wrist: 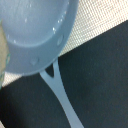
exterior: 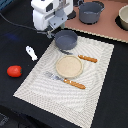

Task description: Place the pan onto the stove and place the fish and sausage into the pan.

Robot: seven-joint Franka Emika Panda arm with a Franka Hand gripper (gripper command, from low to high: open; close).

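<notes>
The grey-blue pan (exterior: 66, 39) sits on the far corner of the striped placemat (exterior: 95, 75), short of the stove (exterior: 107, 29). In the wrist view the pan (wrist: 35, 30) fills the frame's upper part and its thin handle (wrist: 62, 95) runs out over the dark table. My gripper (exterior: 49, 31) hangs just above the pan's handle side, to the exterior view's left of it. Its fingers are too dark and small to read, and only one shows at the wrist view's left edge. The white fish (exterior: 31, 52) and the red sausage (exterior: 14, 71) lie on the dark table left of the placemat.
A larger grey pot (exterior: 91, 11) stands on the stove, with another bowl (exterior: 123, 17) at the right edge. A tan plate (exterior: 68, 66) sits mid-placemat between two pieces of orange-handled cutlery (exterior: 88, 58) (exterior: 74, 83). A dark cable runs behind the arm.
</notes>
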